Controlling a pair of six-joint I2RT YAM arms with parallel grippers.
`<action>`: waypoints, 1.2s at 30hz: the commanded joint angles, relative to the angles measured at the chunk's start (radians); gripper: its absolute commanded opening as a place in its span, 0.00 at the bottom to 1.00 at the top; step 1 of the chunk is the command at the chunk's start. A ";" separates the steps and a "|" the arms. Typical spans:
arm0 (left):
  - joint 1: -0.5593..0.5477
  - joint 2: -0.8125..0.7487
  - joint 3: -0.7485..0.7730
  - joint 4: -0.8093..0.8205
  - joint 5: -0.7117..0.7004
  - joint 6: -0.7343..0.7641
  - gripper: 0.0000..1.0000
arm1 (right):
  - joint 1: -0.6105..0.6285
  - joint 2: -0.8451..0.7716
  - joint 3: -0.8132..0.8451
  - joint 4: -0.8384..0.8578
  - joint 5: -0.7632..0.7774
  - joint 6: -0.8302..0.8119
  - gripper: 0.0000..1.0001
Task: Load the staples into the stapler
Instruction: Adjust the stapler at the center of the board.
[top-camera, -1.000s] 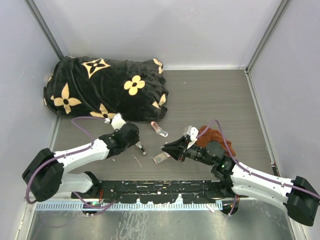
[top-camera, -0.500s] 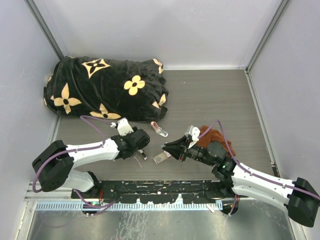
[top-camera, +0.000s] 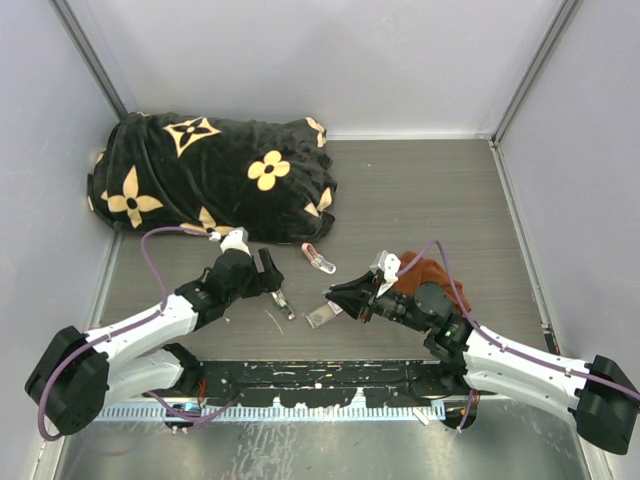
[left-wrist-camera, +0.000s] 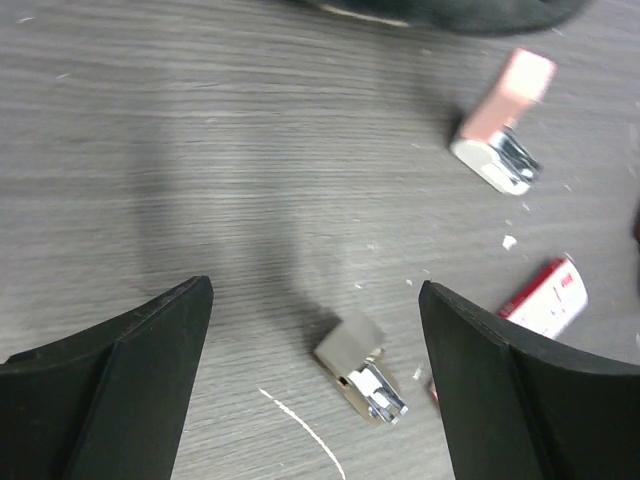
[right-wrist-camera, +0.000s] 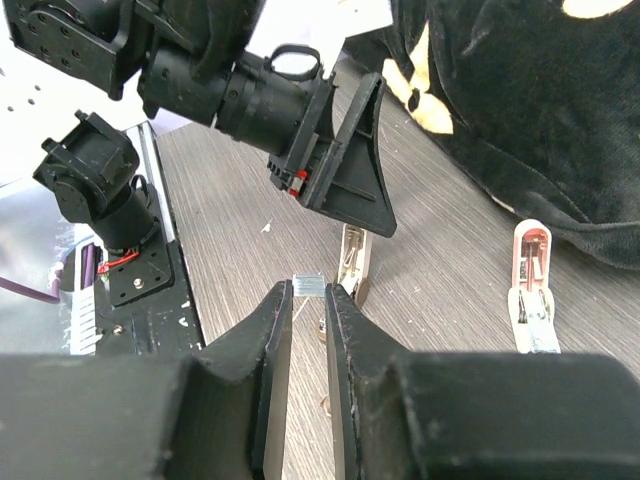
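My right gripper (right-wrist-camera: 308, 296) is shut on a short silvery strip of staples (right-wrist-camera: 309, 285), held well above the table near my left gripper (right-wrist-camera: 345, 190). Two small open staplers show. A pale pink one (top-camera: 318, 258) with a metal end lies farther back. A small beige one with a shiny metal inner part (left-wrist-camera: 362, 380) lies on the table between the wide-open fingers of my left gripper (left-wrist-camera: 315, 290), touching neither. The white box with a red label (top-camera: 322, 316) lies just under my right gripper (top-camera: 332, 296).
A black blanket with gold flowers (top-camera: 215, 175) fills the far left. A rust-brown cloth (top-camera: 432, 270) lies under my right arm. A thin white sliver (top-camera: 273, 320) and specks lie near the beige stapler. Grey walls close three sides.
My left gripper has opened wide, let go of the beige stapler and turned a little on the spot. The right gripper has held still with the staples.
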 joint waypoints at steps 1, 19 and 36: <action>0.042 -0.023 -0.004 0.182 0.261 0.249 0.87 | 0.004 0.015 0.023 0.056 0.016 0.008 0.10; 0.137 0.006 -0.048 0.223 0.534 0.340 0.63 | 0.005 0.020 0.027 0.052 0.024 0.018 0.10; 0.137 -0.046 -0.047 0.150 0.508 0.338 0.09 | 0.009 0.104 0.001 0.124 0.041 -0.026 0.10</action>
